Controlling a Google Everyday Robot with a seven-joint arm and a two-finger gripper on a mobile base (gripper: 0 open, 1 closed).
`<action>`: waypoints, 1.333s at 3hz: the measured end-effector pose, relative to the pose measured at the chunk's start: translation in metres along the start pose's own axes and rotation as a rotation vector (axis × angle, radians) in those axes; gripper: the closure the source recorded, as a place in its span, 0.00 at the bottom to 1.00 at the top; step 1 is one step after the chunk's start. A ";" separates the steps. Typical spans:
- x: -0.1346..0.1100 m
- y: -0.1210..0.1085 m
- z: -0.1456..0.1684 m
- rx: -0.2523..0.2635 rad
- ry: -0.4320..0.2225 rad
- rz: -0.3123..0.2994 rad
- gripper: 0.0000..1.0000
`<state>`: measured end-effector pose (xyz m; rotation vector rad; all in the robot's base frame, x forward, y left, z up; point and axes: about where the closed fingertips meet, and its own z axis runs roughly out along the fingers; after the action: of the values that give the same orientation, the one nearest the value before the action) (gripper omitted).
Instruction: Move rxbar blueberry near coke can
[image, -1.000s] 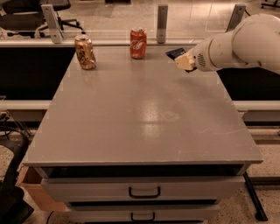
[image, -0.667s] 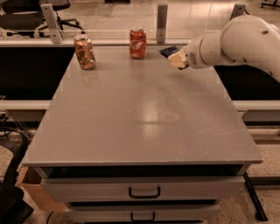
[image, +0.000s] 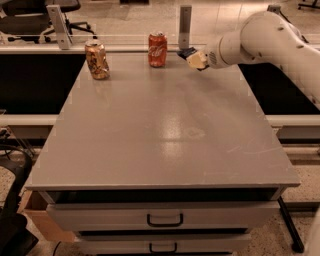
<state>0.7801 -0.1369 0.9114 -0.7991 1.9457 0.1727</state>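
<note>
Grey tabletop (image: 165, 125) fills the frame, and at upper centre-right the gripper (image: 193, 56) is clamped on the rxbar blueberry (image: 186, 51), just right of the coke can (image: 157, 49), which a leftward overshoot could topple.

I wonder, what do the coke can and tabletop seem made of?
The coke can: likely painted metal, glossy red, silvery top; tabletop: smooth grey with soft glare, laminate or metal. The tool, right of the can, grips the rxbar blueberry.
</note>
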 end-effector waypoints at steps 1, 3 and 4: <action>-0.001 -0.009 0.028 -0.031 0.016 -0.005 1.00; 0.004 -0.011 0.064 -0.065 0.042 0.000 0.75; 0.005 -0.009 0.066 -0.068 0.044 0.000 0.51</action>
<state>0.8334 -0.1174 0.8762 -0.8538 1.9904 0.2240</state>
